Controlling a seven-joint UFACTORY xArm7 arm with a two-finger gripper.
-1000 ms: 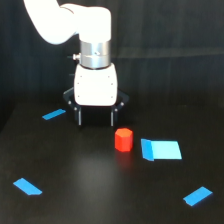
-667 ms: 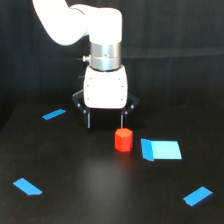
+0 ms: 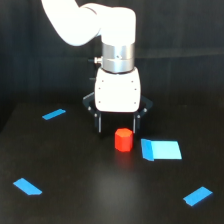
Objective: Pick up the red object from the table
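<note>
Gripper (image 3: pixel 117 127) hangs spread and empty at frame centre; centre it over the red object (image 3: pixel 123 139) before you descend to the tabletop (image 3: pixel 100 190).

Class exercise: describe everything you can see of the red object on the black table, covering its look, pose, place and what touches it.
The red object is a small, stubby, bright red-orange block, roughly cylindrical with faceted sides, matte like plastic. It stands upright on the black table, just in front of the open tool, whose fingers are not touching it. A flat light blue piece lies close on the exterior view's right, apart from it.

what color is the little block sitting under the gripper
Bright red-orange block; the exterior view shows it.
</note>
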